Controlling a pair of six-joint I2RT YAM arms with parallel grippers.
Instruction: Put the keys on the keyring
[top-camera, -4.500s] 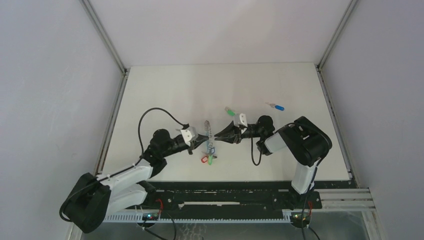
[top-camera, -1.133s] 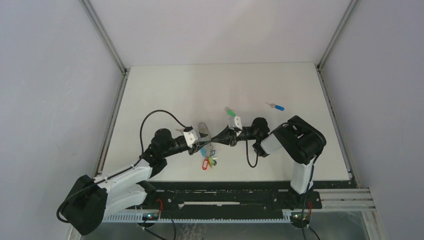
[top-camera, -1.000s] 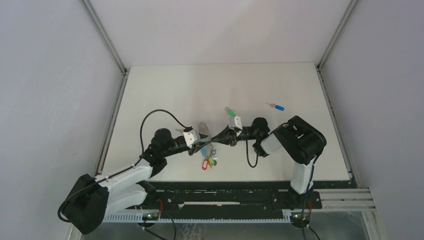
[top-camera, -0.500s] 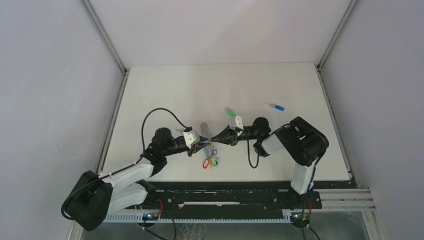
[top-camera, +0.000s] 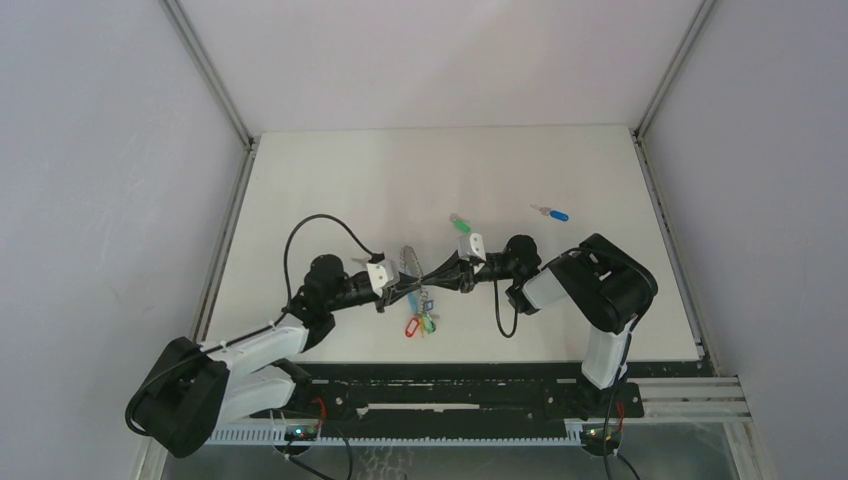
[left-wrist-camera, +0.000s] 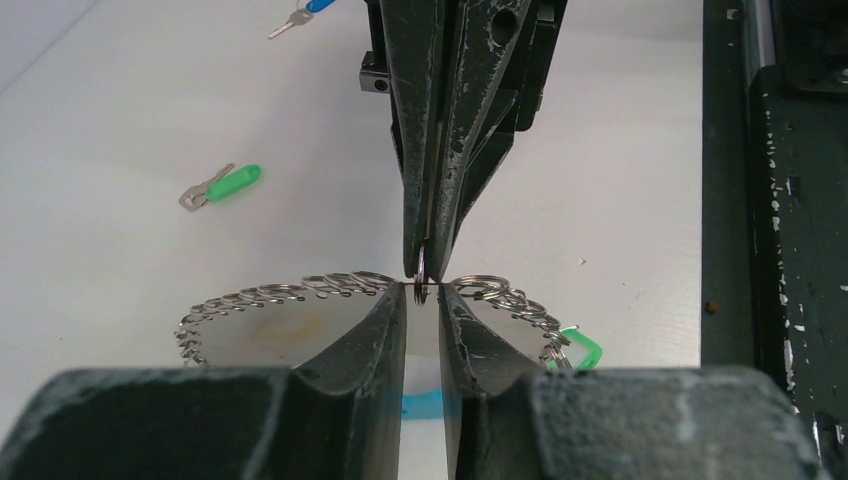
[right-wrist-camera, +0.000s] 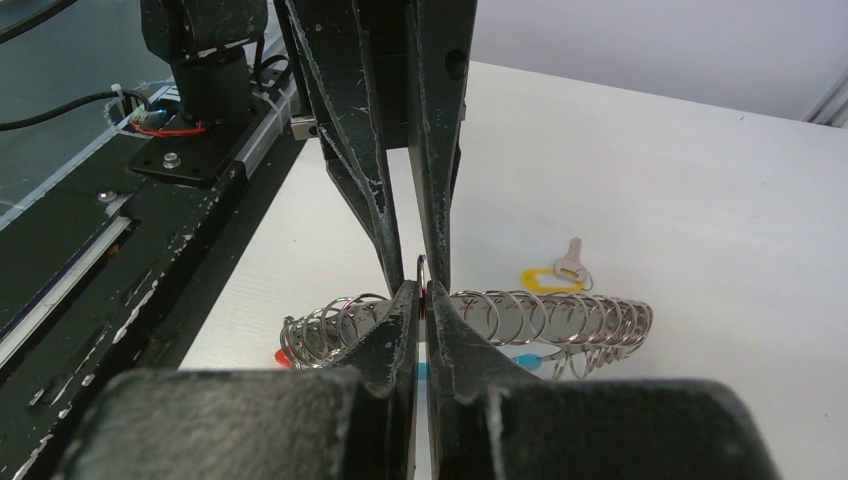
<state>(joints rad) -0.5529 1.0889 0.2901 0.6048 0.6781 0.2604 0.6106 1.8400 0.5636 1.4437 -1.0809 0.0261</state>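
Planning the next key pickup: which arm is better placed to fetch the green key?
Right, probably: the green key lies just beyond the right gripper. That gripper is shut on the keyring, though, so the left gripper, jaws narrowly apart, should clamp first.

the counter (top-camera: 330, 180) is plain white. the keyring (left-wrist-camera: 330, 285) is bright silver wire coils with a turquoise sleeve (left-wrist-camera: 425, 405), a red tag (top-camera: 409, 327), a green tag (left-wrist-camera: 585, 345) and a yellow tag (right-wrist-camera: 552, 277). the green-headed key (left-wrist-camera: 235, 182) and the blue-headed key (top-camera: 556, 214) have silver blades. the fingers (left-wrist-camera: 350, 350) are black, flecked with pale scuffs. the arms (top-camera: 255, 350) are white with black joints.
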